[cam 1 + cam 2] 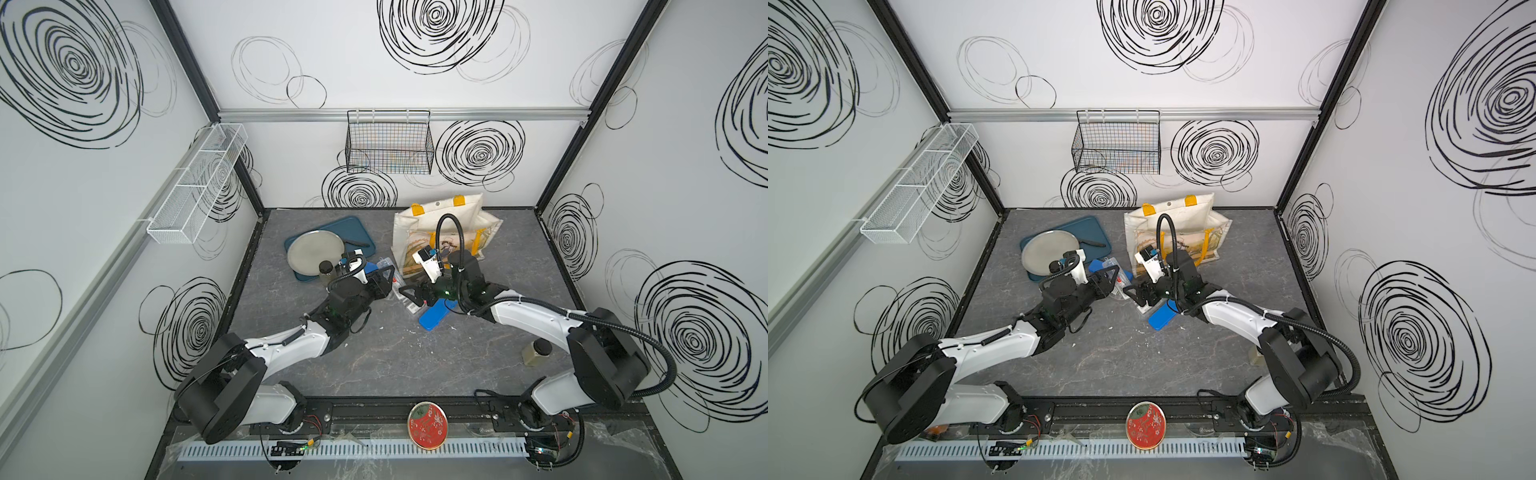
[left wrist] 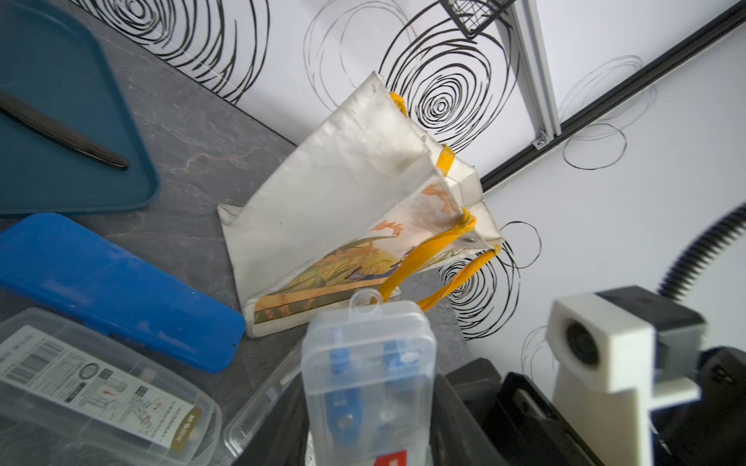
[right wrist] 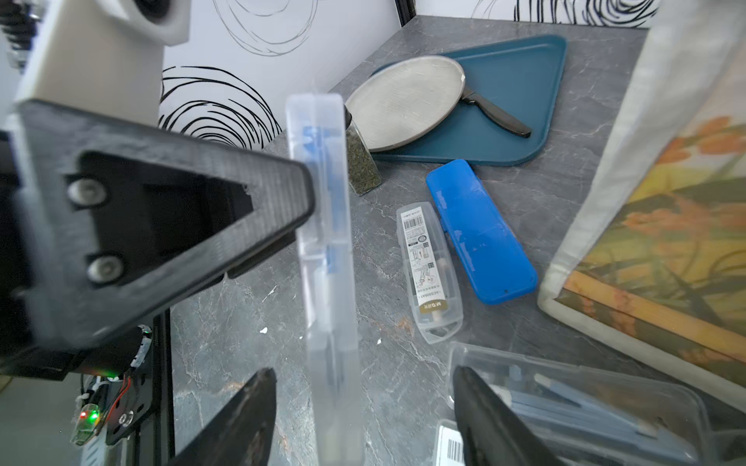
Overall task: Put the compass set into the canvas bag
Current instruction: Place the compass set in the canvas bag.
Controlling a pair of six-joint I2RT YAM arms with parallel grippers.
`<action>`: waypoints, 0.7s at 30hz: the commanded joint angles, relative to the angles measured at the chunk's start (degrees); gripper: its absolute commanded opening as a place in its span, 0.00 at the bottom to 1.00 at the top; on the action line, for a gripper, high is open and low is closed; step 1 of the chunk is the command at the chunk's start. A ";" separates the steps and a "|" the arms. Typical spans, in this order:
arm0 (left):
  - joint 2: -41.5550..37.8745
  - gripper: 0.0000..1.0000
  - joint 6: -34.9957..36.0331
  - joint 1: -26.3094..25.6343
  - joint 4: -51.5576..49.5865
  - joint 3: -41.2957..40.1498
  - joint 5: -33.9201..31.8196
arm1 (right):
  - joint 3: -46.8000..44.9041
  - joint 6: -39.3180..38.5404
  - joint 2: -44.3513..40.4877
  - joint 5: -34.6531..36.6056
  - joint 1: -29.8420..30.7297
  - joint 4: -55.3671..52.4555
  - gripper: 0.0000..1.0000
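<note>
The compass set (image 2: 369, 363) is a clear plastic case with blue parts inside, lifted off the table. My left gripper (image 2: 367, 411) is shut on it, a black finger (image 3: 202, 210) pressed flat to one side. In the right wrist view the compass set (image 3: 323, 242) stands edge-on between the fingers of my right gripper (image 3: 363, 375). That gripper is open, with a gap on each side of the case. In both top views the two grippers (image 1: 388, 282) (image 1: 1133, 291) meet mid-table. The canvas bag (image 1: 449, 224) (image 2: 331, 193) stands just behind them with its mouth open upward.
A blue case (image 3: 480, 234) and a labelled clear case (image 3: 430, 270) lie on the table near the bag. Another clear case (image 3: 585, 403) lies under my right gripper. A teal tray (image 3: 516, 92) holds a metal plate (image 3: 407, 101) and a knife (image 3: 500, 117). A spice jar (image 3: 361, 161) stands beside the tray.
</note>
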 commanded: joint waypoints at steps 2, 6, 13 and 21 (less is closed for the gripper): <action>0.29 0.47 0.97 0.13 6.64 -0.81 2.43 | 3.62 2.56 2.76 -4.81 0.16 3.87 0.61; 0.02 0.47 0.78 0.02 7.33 -1.30 2.13 | 4.57 4.46 4.42 -6.57 0.07 5.99 0.41; 0.37 0.53 0.33 0.11 7.94 -1.48 2.24 | 4.97 6.78 5.64 -9.15 0.16 8.31 0.12; -3.19 0.99 -3.13 3.11 12.43 -5.33 2.27 | 7.74 3.74 3.00 -2.48 0.16 3.39 0.12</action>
